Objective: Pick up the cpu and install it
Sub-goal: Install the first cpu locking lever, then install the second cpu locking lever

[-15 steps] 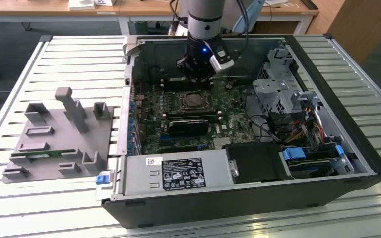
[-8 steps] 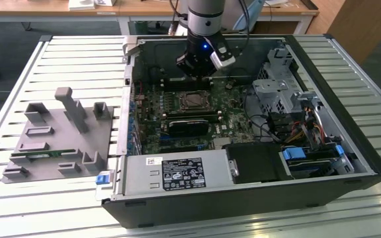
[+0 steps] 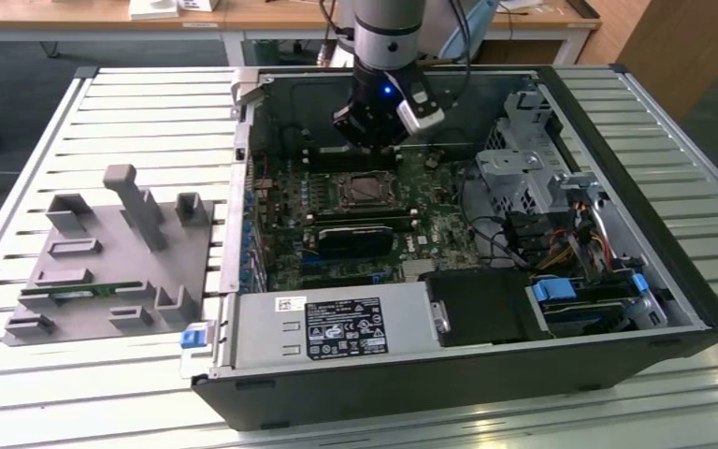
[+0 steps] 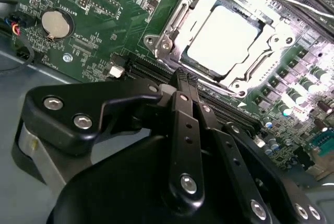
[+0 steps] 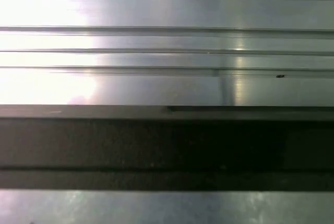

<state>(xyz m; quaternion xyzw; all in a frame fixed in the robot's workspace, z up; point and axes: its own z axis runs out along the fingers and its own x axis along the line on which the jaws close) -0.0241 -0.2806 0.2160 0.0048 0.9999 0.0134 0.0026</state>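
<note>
Exterior view, from its left: a grey tray point(image 3: 85, 281) with upright posts, flat on the slatted metal table point(image 3: 147, 103), with a long green memory stick point(image 3: 70, 291) lying in it. No hazard judged there, being well apart from the arm.

Next, the open computer case point(image 3: 459, 393) on its side, motherboard point(image 3: 322, 243) facing up. Above the board's far end, the gripper point(image 3: 369, 140). In the second wrist view, gripper point(image 4: 182, 75) with jaws pressed together, pinching nothing, tips above the board just beside the socket frame point(image 4: 172, 31).

Inside that frame, the cpu point(image 4: 223, 38), silver top up, apparently level; in the exterior view, cpu point(image 3: 365, 190) near the middle of the board, below the gripper. Cannot tell whether the frame is latched.

Likely trouble: closed tips coming down on the chip's lid or the frame, from too little clearance; bent socket contacts if the chip sits askew.

Further right, loose cables point(image 3: 509, 243) and a metal drive cage point(image 3: 515, 173), both possible snags for a swinging wrist.

Behind the table, a wooden desk point(image 3: 334, 14).
</note>
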